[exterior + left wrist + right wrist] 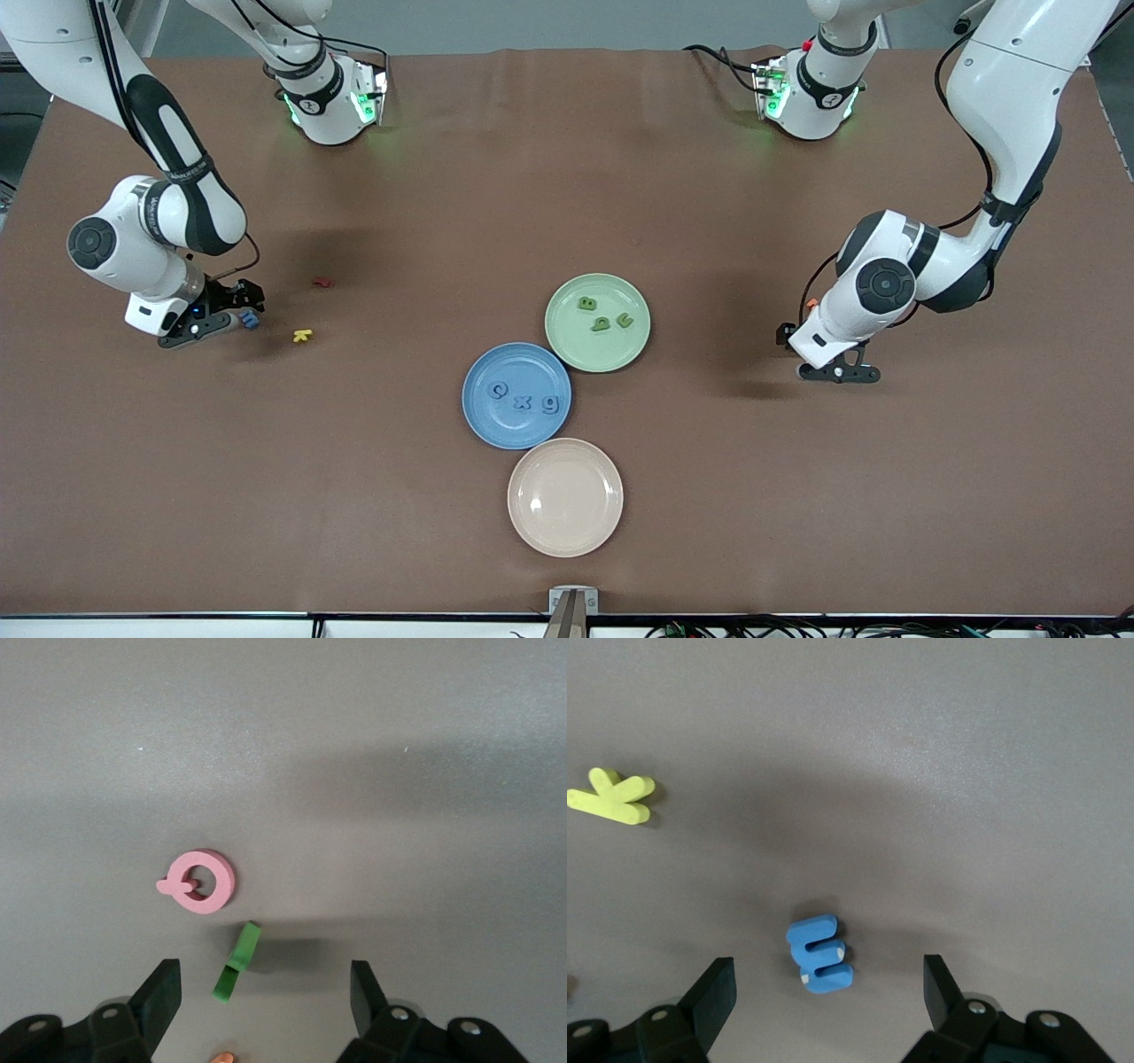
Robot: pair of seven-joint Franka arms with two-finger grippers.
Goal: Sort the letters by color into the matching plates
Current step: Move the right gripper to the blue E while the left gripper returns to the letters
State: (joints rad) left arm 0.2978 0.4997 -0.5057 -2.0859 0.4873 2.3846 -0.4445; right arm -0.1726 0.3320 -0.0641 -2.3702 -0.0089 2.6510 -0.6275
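The blue plate [496, 430] holds three blue letters, one of them [523, 401] in the middle. Touching it, the pale green plate [576, 350] carries three green letters such as [603, 324]. Another blue letter [819, 954] lies on the table toward the right arm's end. My right gripper [828, 967] is low over it and open, a finger on each side, not touching; the front view shows it too [241, 312]. A green letter [237, 961] lies tilted on the table toward the left arm's end, between the open fingers of my left gripper [265, 974], also apart from them.
A cream plate [564, 532] sits nearest the front camera, touching the blue plate. A red letter [322, 283] and a yellow letter [303, 336] lie beside the right gripper. A pink letter [203, 881] and an orange piece [223, 1058] lie by the green letter.
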